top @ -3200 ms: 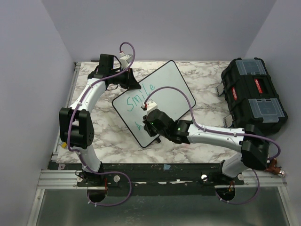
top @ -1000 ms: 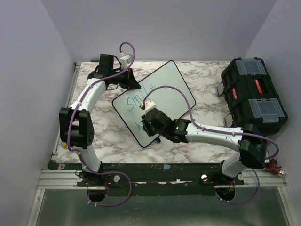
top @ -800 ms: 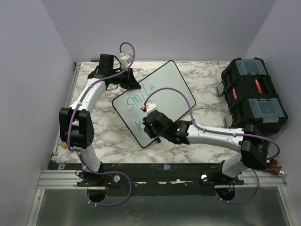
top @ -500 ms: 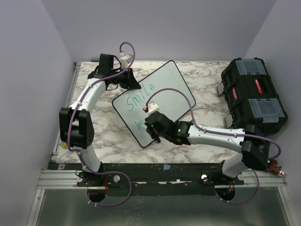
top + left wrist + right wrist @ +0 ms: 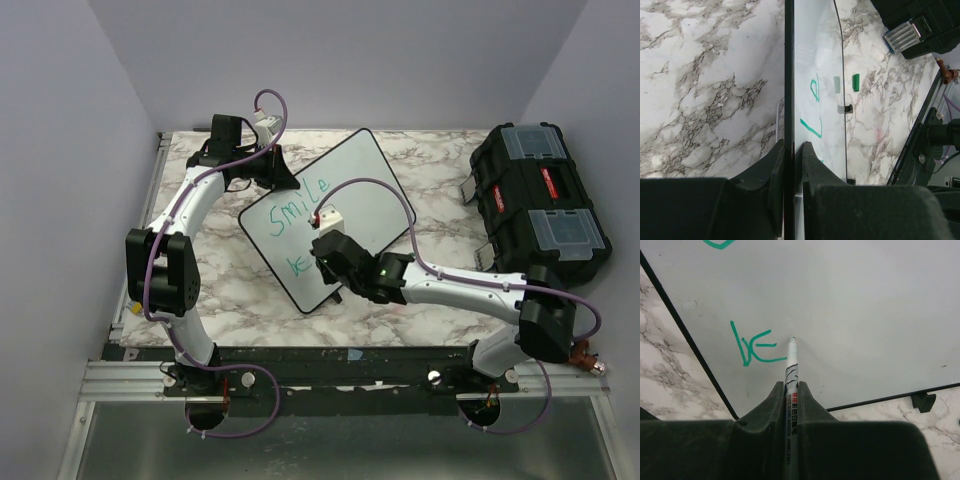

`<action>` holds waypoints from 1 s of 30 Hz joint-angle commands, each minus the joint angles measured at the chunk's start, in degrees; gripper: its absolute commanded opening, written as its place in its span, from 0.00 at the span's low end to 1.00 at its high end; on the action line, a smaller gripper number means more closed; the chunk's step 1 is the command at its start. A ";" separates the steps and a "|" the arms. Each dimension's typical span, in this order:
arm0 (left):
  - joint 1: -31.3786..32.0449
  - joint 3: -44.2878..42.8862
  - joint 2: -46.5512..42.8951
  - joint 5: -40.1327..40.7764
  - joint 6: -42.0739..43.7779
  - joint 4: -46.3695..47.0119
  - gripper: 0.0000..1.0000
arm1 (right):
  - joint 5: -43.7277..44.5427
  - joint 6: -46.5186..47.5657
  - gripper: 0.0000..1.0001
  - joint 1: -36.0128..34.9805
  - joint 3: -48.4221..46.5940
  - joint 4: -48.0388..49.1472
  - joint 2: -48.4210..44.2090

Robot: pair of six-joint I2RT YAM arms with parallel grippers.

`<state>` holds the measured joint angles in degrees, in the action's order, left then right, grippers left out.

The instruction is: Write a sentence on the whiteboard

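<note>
Marble-veined tabletop (image 5: pixel 230 290) between plain lilac walls carries the whiteboard (image 5: pixel 365 195) at centre, its long axis running near-left to far-right. The left gripper (image 5: pixel 791 146) is clamped on its thin black frame; the right gripper (image 5: pixel 790 386) pinches a slim marker (image 5: pixel 790 365), tip at the glossy surface beside the green sentence (image 5: pixel 298 205).

whiteboard (image 5: pixel 365 190): white rectangular board with a thin black frame and rounded corners, turned diagonally at centre frame. sentence (image 5: pixel 298 205): thin green handwriting in two uneven lines, "smile" above, "be" below near the board's lower left edge.
</note>
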<state>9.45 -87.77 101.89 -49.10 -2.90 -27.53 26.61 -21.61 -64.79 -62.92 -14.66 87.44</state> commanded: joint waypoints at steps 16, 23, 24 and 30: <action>0.75 -0.22 0.21 2.37 6.30 -0.20 0.00 | -6.08 -0.99 0.01 0.02 -0.67 5.87 0.69; 0.75 -0.26 0.13 2.39 6.32 -0.20 0.00 | -5.14 -1.92 0.01 -0.02 -0.31 5.59 1.84; 0.77 -0.24 0.15 2.44 6.32 -0.21 0.00 | -4.78 -1.88 0.01 0.00 -0.15 5.53 1.81; 0.79 -0.30 0.09 2.36 6.28 -0.24 0.00 | -2.18 -2.29 0.01 -0.04 0.15 4.20 2.03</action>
<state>9.45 -87.77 101.89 -49.08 -2.90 -27.53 21.67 -22.87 -64.82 -62.92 -9.93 88.62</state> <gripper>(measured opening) 0.145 0.116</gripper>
